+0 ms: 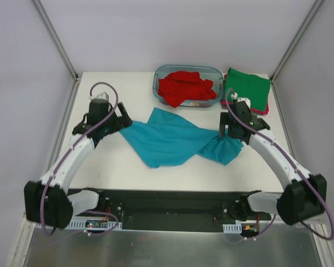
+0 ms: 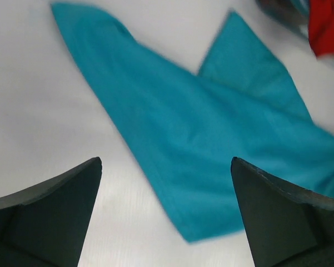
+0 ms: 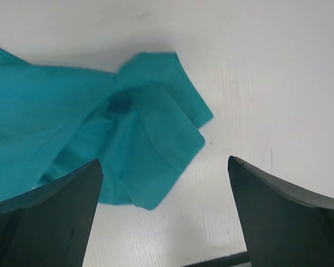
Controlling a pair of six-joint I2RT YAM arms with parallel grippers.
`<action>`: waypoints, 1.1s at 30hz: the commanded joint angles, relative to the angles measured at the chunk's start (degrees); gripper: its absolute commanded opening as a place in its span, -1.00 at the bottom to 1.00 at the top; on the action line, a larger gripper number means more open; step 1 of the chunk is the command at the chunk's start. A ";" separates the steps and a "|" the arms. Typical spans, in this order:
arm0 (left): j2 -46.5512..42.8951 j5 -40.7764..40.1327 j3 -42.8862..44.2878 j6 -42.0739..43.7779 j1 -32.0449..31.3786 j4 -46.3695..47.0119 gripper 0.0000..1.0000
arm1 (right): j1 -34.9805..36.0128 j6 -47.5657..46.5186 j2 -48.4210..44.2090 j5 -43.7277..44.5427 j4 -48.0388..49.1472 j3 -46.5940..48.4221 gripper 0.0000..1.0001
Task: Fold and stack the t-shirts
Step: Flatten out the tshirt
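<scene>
The teal-blue t-shirt (image 1: 169, 139) lies spread and rumpled, not folded, on the middle of the white counter (image 1: 116, 167), one corner pointing toward the far edge. The left hand (image 1: 121, 120) hovers at the shirt's left tip. Its wrist view shows the fingers (image 2: 55, 211) spread wide with nothing between them, the cloth lying beneath. The right hand (image 1: 229, 131) hangs over the shirt's bunched right end, its fingers (image 3: 289, 211) likewise wide apart and empty. Beyond, at the far edge, a red t-shirt (image 1: 184, 87) sits crumpled inside a clear blue-tinted tub (image 1: 156, 83). Just right of it, a green t-shirt (image 1: 247, 86) lies folded on top of a magenta t-shirt (image 1: 262, 110).
</scene>
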 commanded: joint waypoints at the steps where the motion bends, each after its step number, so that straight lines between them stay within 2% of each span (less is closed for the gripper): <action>1: -16.85 7.24 -14.85 -3.74 -9.50 0.15 0.98 | -0.50 8.89 -13.41 5.14 -1.87 -9.48 0.92; 3: -22.41 8.11 -20.40 -5.85 -17.14 0.86 0.98 | -1.63 12.23 -19.21 3.21 -0.82 -14.66 0.92; 5: -25.58 11.19 -24.80 -9.26 -22.07 1.65 0.98 | -2.43 14.70 -25.10 0.75 1.55 -19.76 0.92; 8: -28.84 10.06 -31.40 -15.24 -28.50 3.40 0.94 | -2.96 16.03 -33.72 -3.20 5.15 -25.39 0.92; 13: -26.83 7.95 -38.61 -22.46 -33.96 14.80 0.73 | -3.05 17.78 -41.65 -7.08 9.90 -32.26 0.92; 15: -22.89 7.25 -39.85 -23.87 -34.58 21.13 0.57 | -3.05 19.01 -42.18 -7.43 10.35 -33.84 0.92; 20: -13.48 2.68 -37.84 -24.40 -34.84 26.43 0.15 | -3.05 21.12 -40.35 -8.40 10.70 -35.52 0.92; 23: -8.29 0.22 -35.12 -23.53 -34.76 27.05 -0.21 | -3.05 21.65 -38.76 -9.63 11.40 -36.13 0.92; 26: -4.68 -4.17 -32.92 -22.65 -34.76 26.87 -0.37 | -3.05 21.65 -38.32 -10.24 12.36 -36.83 0.92; 27: -3.81 -5.32 -31.95 -22.04 -34.76 26.87 -0.52 | -3.13 21.74 -38.23 -10.51 12.72 -37.27 0.92; 28: -3.54 -5.59 -30.64 -20.46 -34.76 26.09 -0.92 | -3.14 21.65 -38.06 -10.95 12.98 -37.54 0.92; 29: -3.62 -6.03 -28.54 -18.53 -34.76 23.82 -1.00 | -3.05 21.56 -37.97 -11.12 12.90 -37.63 0.92; 33: -9.84 -10.07 -21.15 -13.60 -34.84 8.36 -1.00 | -3.05 20.07 -38.05 -11.30 12.37 -38.07 0.92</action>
